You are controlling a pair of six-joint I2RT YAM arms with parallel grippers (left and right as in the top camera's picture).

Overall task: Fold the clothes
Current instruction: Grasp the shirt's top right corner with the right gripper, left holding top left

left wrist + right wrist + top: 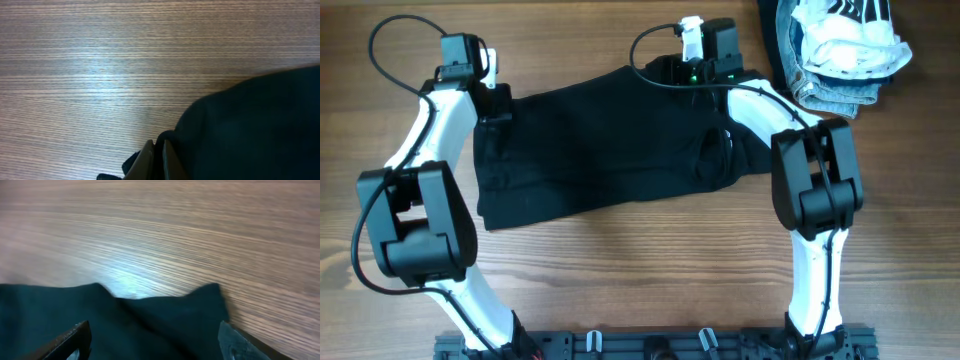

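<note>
Black garment [610, 140] pinched by left end effector [158, 146], right end effector [155, 333] agape.

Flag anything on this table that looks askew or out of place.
The black garment lies crooked, its lower edge slanting up toward the right, with a bunched crease on its right side. At the far right corner, a heap of jeans and white cloth sits unfolded. Nothing looks spilled or torn.
</note>
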